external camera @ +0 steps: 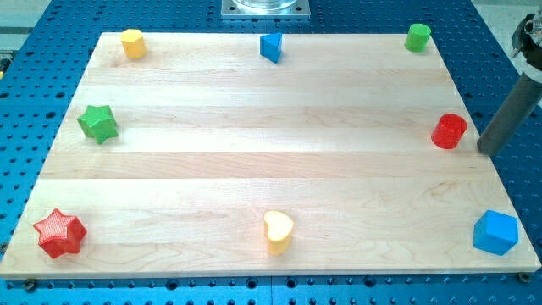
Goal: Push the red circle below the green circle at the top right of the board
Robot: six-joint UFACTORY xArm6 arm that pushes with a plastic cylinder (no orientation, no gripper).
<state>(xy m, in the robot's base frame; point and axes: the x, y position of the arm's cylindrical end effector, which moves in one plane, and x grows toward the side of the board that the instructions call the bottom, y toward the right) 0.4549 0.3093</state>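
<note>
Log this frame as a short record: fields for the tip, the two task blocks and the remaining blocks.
tip: my tip sits off the board's right edge, just right of the red circle, small gap showing
red circle: at the right edge, below the green circle
green circle: top right corner
other blocks: yellow block top left; blue block top middle; green star left; red star bottom left; yellow heart bottom middle; blue cube bottom right
board: wooden
</note>
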